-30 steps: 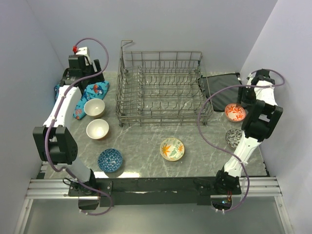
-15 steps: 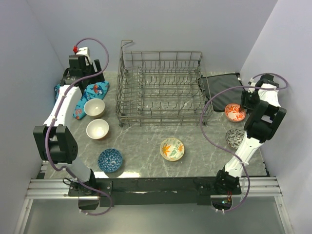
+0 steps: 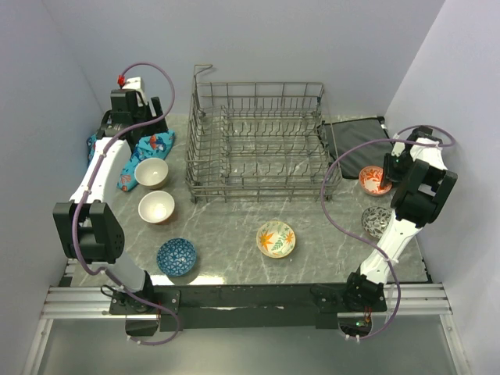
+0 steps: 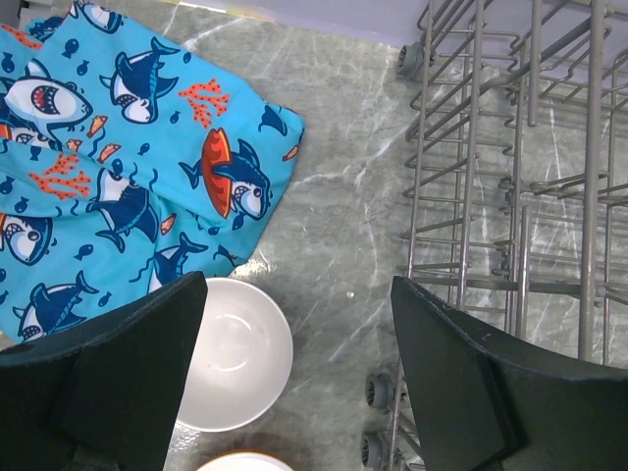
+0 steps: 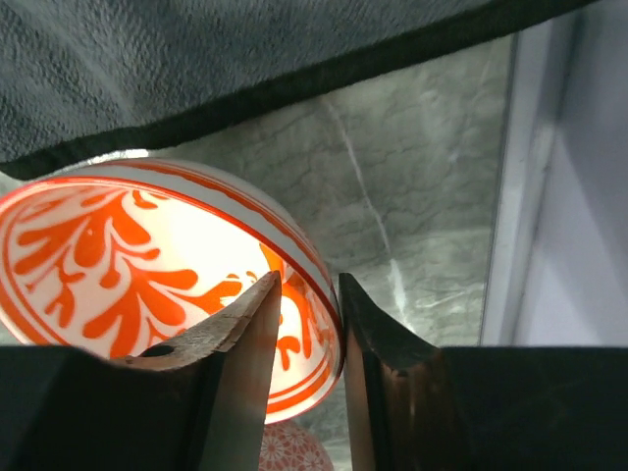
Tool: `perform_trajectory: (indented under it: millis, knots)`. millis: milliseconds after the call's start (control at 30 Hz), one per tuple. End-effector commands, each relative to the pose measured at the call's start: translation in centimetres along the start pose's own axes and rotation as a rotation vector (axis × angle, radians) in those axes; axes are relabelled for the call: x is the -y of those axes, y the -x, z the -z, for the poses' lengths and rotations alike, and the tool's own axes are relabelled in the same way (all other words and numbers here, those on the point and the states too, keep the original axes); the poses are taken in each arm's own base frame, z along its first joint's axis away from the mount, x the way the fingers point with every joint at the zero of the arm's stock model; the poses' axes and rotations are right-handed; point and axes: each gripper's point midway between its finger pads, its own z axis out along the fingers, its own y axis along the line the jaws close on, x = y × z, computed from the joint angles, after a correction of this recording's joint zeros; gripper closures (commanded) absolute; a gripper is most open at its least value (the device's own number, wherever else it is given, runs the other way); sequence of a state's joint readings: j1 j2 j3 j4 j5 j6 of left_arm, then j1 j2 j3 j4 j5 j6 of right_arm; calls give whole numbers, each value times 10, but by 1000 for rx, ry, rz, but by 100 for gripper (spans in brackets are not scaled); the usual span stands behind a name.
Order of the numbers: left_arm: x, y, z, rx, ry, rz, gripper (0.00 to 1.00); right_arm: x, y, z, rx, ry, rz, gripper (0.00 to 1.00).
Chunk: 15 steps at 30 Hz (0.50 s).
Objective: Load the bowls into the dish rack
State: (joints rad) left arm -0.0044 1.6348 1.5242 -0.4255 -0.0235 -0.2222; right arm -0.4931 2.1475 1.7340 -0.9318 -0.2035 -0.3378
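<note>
My right gripper (image 3: 388,173) (image 5: 309,280) stands astride the right rim of the orange-red patterned bowl (image 3: 373,180) (image 5: 147,255), beside the mat. One finger is inside the bowl and the other lies against its outer wall; the jaws are narrow, with a small gap left inside. My left gripper (image 3: 131,117) (image 4: 297,285) hangs wide open and holds nothing, above a plain cream bowl (image 3: 151,173) (image 4: 235,353). A second cream bowl (image 3: 156,207), a blue bowl (image 3: 176,256), a leaf-patterned bowl (image 3: 276,238) and a speckled bowl (image 3: 376,222) sit on the table. The dish rack (image 3: 258,141) (image 4: 510,196) holds no bowl.
A blue shark-print cloth (image 3: 160,142) (image 4: 118,167) lies at the back left. A dark grey mat (image 3: 355,139) (image 5: 245,59) lies right of the rack. The right wall stands close to the right arm.
My right gripper has come down over the orange-red bowl's rim and its jaws have narrowed round it. The left arm has not moved.
</note>
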Motion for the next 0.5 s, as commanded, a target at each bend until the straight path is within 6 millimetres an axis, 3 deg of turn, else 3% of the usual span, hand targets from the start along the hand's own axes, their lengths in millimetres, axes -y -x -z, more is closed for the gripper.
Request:
perform_trajectory:
  millis: [0,167,267,333,467]
  knots:
    - [6,22,17,81,-23,-21,17,-2,-2,1,-5,-3,9,66]
    - [5,22,18,79,-23,-23,17,-3,3,6,11,-6,10,78]
    - [5,23,23,90,-25,-30,17,-8,8,19,41,-12,14,92]
    - [5,28,29,116,-25,-31,17,-10,16,34,87,-24,-5,100]
    - [7,29,40,136,-43,-43,17,-19,35,76,187,-75,-24,100]
